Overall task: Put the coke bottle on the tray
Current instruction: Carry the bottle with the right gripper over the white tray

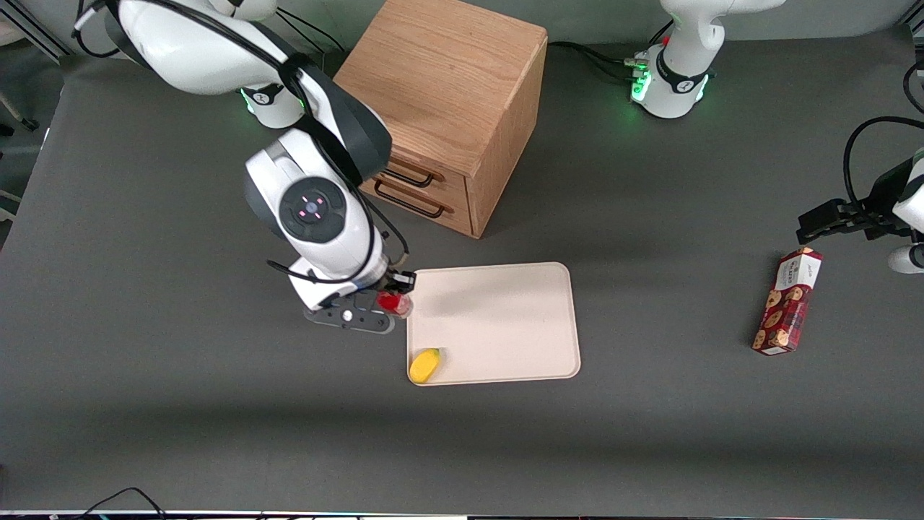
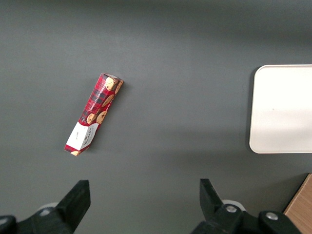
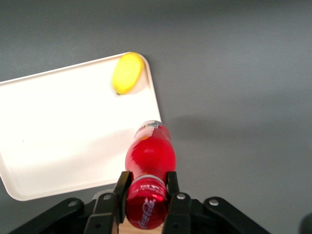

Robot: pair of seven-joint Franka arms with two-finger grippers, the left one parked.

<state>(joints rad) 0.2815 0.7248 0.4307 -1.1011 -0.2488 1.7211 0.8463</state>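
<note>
My claw (image 3: 145,199) is clamped shut on the coke bottle (image 3: 149,165), its two fingers (image 3: 120,192) pinching the bottle near its red cap. In the front view the claw (image 1: 393,295) holds the coke bottle (image 1: 394,303) right at the edge of the tray (image 1: 505,318), on the side toward my working arm's end of the tabletop (image 1: 650,217); I cannot tell whether the bottle's base touches anything yet. From my wrist camera the bottle's clear base shows just over the tray (image 3: 58,126) rim.

The tray holds one thing: a small yellow object (image 1: 424,365) lying in the corner nearest the front camera, close to the rim. The rest of its surface is bare.

A wooden drawer cabinet (image 1: 447,108) stands farther from the front camera than the tray, both drawers closed. A red cookie box (image 1: 787,300) lies on the tabletop toward the parked arm's end, well apart from the tray.
</note>
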